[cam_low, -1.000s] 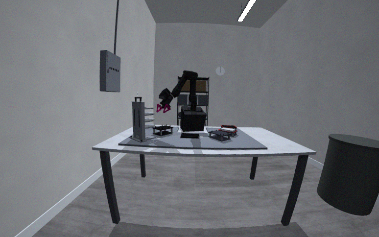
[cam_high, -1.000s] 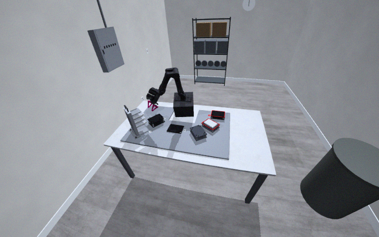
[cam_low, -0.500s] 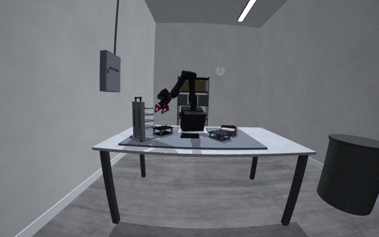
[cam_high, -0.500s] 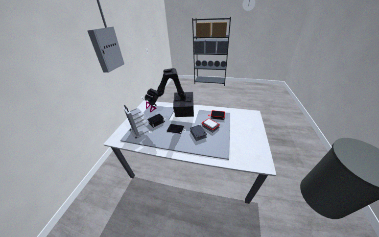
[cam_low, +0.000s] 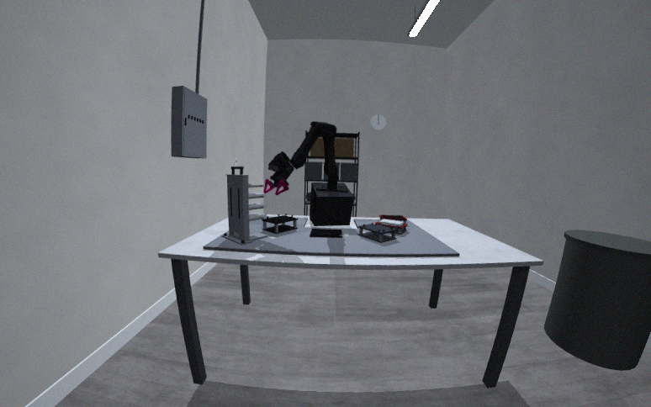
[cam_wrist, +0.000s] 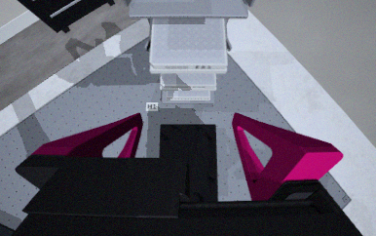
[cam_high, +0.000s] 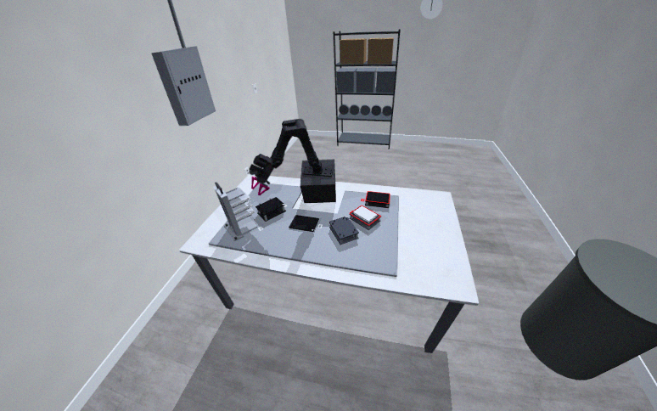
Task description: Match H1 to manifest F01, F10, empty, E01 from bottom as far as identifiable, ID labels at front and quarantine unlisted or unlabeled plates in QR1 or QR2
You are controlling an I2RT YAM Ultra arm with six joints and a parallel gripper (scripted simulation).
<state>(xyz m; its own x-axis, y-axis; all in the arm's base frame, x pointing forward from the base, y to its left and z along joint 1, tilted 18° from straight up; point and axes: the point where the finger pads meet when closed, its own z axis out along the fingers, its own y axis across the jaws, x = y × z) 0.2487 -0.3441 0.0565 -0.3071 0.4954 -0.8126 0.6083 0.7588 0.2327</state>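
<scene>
The plate hotel H1 [cam_high: 232, 212] stands at the left end of the grey mat, also in the exterior view [cam_low: 242, 206]. In the wrist view its pale shelves [cam_wrist: 189, 54] stack away from me, with a small H1 tag [cam_wrist: 152, 106] on the mat in front. Small dark marks show on two front edges, too small to read. I cannot tell plates from shelves there. My gripper [cam_high: 259, 186] hovers open and empty in front of the hotel's upper shelves, also in the exterior view [cam_low: 275, 187] and in the wrist view [cam_wrist: 187, 141]. A black nest [cam_wrist: 189, 156] lies below the fingers.
That black raised nest [cam_high: 269, 208] sits beside the hotel. A flat black pad [cam_high: 303, 222] and another black nest [cam_high: 343, 228] lie mid-mat. A red-framed nest holds a white plate [cam_high: 364, 215]; a second red-framed nest [cam_high: 377, 197] looks empty. The arm's base block [cam_high: 317, 182] stands behind.
</scene>
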